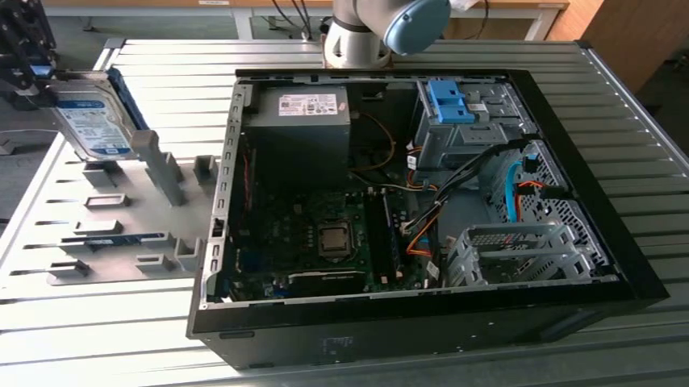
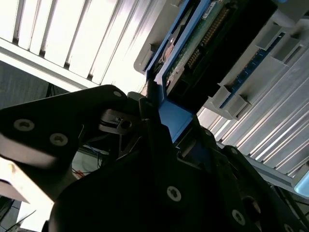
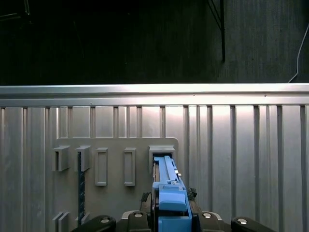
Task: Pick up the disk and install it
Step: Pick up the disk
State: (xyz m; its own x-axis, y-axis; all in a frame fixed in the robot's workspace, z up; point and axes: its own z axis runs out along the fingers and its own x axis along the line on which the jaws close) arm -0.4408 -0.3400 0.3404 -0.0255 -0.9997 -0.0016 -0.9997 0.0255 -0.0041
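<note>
Computer case (image 1: pixel 409 330) lies open on the table (image 1: pixel 646 153), a grey slotted plate (image 1: pixel 113 262) along its edge at the exterior view's left. The disk (image 1: pixel 95 121) stands at the plate's far corner slot, gripper (image 3: pixel 171 215) clenched on its blue rail. Pulled askew, it could jam.

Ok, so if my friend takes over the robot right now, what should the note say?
Claw: shut on the blue rail of the disk.
Disk: upright over the grey rack, on the exterior view's left, outside the open computer.
Done: the disk is grabbed.
Left: it is not in the computer yet. I cannot tell if it is clear of its rack slot.
</note>
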